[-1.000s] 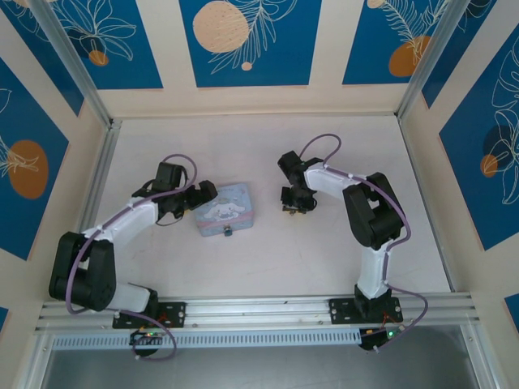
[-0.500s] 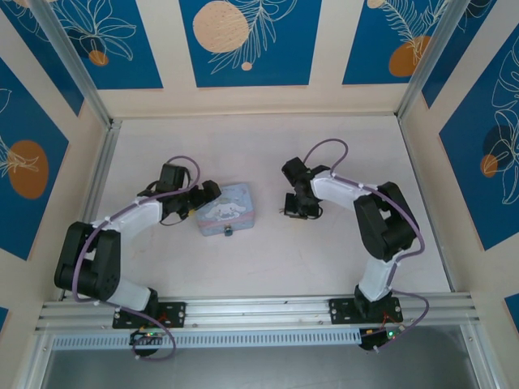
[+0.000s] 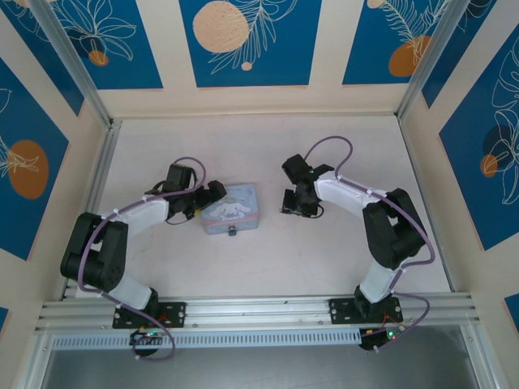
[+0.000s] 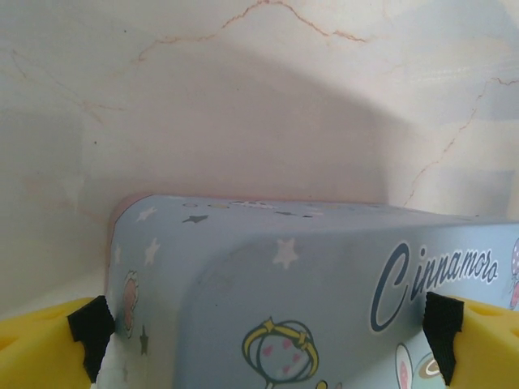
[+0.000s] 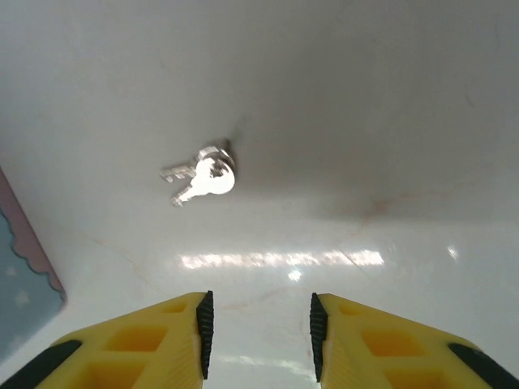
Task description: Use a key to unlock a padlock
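The tiny dark padlock (image 3: 232, 232) hangs at the near edge of the light-blue cartoon tin (image 3: 231, 208). My left gripper (image 3: 212, 194) is at the tin's far-left corner. In the left wrist view the tin (image 4: 308, 284) spans the whole gap between the yellow fingers (image 4: 40, 348), which are wide open. The key (image 5: 203, 177) lies flat on the table, glaring silvery, with a second key on the same ring. My right gripper (image 5: 259, 332) hovers just short of it, open and empty. From above, the key (image 3: 285, 212) is a speck by the right gripper (image 3: 296, 203).
The tin's pink-edged corner (image 5: 24, 275) shows at the left of the right wrist view. The pale marble tabletop (image 3: 268, 146) is walled by aluminium rails and blue-patterned panels on three sides. Both arm bases sit on the near rail.
My left gripper moved right onto the tin's corner, and the tin shifted slightly right. The right arm's elbow swung outward while its gripper stayed near the key.
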Tool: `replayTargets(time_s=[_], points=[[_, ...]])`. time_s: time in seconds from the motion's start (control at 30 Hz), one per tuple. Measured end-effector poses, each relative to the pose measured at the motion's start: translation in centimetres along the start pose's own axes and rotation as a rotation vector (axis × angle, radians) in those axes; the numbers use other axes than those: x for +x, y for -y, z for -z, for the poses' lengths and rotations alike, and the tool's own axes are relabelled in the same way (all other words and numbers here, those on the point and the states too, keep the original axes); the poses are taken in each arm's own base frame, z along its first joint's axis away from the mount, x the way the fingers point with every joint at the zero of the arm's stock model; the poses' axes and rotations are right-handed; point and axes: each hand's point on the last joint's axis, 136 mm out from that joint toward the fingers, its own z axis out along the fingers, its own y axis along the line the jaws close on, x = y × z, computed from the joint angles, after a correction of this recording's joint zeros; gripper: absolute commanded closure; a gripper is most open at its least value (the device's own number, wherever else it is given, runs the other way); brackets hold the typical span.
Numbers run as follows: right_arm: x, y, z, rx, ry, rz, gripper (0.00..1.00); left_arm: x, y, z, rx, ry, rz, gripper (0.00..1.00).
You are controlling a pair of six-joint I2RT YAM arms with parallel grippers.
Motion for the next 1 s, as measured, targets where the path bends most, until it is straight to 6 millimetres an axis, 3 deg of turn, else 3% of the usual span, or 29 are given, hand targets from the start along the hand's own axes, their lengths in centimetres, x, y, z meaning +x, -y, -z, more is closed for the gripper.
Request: replayTargets(time_s=[0.27,0.57,0.87,1.0], points=[[-2.5,-0.8,-1.6,-0.005,-0.013,-0.073,0.68,-0.3,0.1,0.1,-0.004,0.007,-0.001,0.0],[-2.9,-1.0,-3.4,0.003,-0.053,-0.116,0.77,-0.3,0.1,0.1,-0.004,0.008,-0.001,0.0],[-2.9,-1.2,-3.4,-0.006,-0.057,-0.125,0.99,-0.3,0.1,0.1,-0.004,0.008,-0.001,0.0],[-2.9,-1.4,-3.3,-0.016,-0.056,-0.126,1.0,-0.3,0.1,0.1,-0.004,0.007,-0.001,0.0]])
